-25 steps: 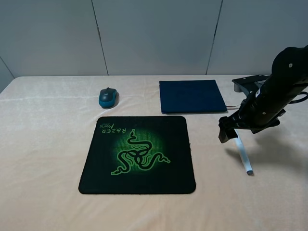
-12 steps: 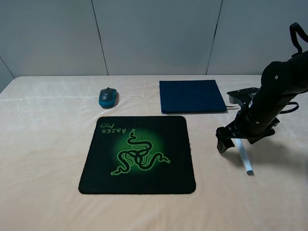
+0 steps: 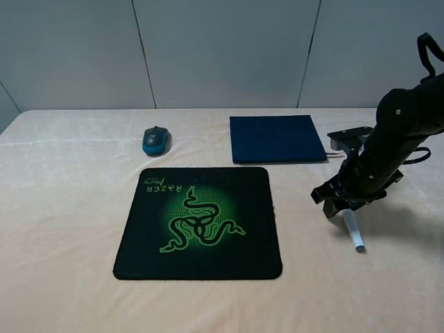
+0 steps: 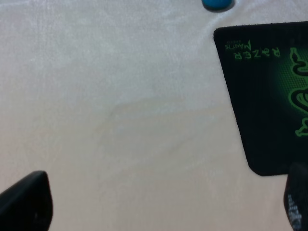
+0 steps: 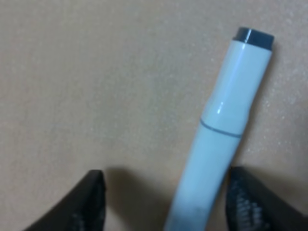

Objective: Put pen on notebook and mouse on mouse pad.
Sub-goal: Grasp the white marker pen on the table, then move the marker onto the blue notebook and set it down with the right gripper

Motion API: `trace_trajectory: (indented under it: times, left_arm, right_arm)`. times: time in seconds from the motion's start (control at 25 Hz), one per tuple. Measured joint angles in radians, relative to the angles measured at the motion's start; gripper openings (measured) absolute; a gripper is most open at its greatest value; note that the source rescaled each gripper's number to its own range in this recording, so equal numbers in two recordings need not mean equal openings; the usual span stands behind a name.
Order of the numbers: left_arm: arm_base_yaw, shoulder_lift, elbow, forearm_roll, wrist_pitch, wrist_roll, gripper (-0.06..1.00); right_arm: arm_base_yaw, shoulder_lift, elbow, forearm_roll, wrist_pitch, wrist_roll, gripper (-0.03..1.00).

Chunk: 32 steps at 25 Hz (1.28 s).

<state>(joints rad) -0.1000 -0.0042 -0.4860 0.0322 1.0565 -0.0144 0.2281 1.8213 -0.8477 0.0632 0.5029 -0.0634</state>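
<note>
The pen lies flat on the table near the notebook, off its right front corner. It looks light, stiff and glossy, apt to roll, so pinch it mid-barrel. The right gripper points steeply down, jaws apart astride the barrel, not clamped. The left gripper, far from the notebook, gapes empty.

Beige tablecloth, grey panelled wall

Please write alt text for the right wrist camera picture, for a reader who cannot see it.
A white pen lies on the beige table between the two black fingertips of the right gripper. The jaws stand open around it.
</note>
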Motion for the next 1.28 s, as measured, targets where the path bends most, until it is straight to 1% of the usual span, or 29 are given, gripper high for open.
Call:
trace_trajectory:
  times: [0.12, 0.16, 0.2, 0.68, 0.76, 1.0, 1.28]
  left_arm:
    - [0.0, 0.0, 0.0, 0.0, 0.0, 0.0, 0.92]
    - [0.0, 0.0, 0.0, 0.0, 0.0, 0.0, 0.92]
    - [0.0, 0.0, 0.0, 0.0, 0.0, 0.0, 0.92]
    - [0.0, 0.0, 0.0, 0.0, 0.0, 0.0, 0.92]
    - [0.0, 0.0, 0.0, 0.0, 0.0, 0.0, 0.92]
    - [0.0, 0.0, 0.0, 0.0, 0.0, 0.0, 0.92]
    - [0.0, 0.0, 0.0, 0.0, 0.0, 0.0, 0.92]
  right_arm:
    - [0.0, 0.0, 0.0, -0.001, 0.0, 0.004, 0.17]
    - [0.0, 0.0, 0.0, -0.001, 0.0, 0.009, 0.07]
    - [0.0, 0.0, 0.0, -0.001, 0.0, 0.014, 0.0]
    - [0.0, 0.0, -0.001, -0.001, 0.004, 0.019, 0.01]
    - [0.0, 0.0, -0.014, -0.001, 0.036, 0.021, 0.01]
    - [0.0, -0.005, -0.126, 0.011, 0.2, 0.041, 0.01]
    - [0.002, -0.005, -0.261, 0.037, 0.341, 0.042, 0.01]
